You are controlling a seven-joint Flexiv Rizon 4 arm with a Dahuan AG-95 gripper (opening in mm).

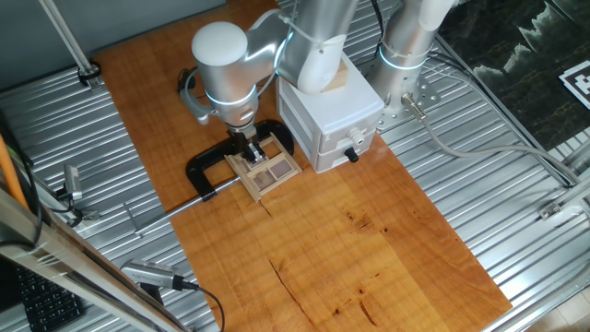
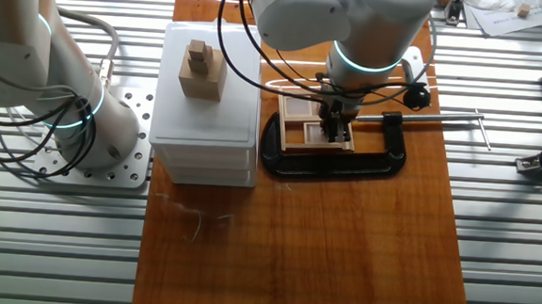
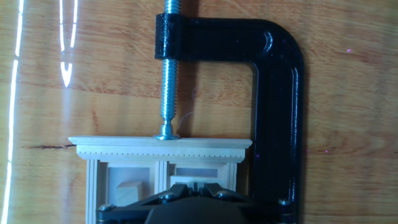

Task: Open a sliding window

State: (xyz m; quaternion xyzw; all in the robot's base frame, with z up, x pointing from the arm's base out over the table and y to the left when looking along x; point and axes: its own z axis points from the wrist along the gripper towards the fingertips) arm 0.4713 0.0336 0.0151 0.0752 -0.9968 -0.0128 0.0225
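The claw [image 1: 251, 150] is down on the sliding window [image 1: 267, 169], which lies flat on the wooden desk [image 1: 369, 240] pinned by the black C-clamp [image 1: 210, 169] just beside the white box [image 1: 332, 115], though I cannot tell whether its fingers are apart or together.
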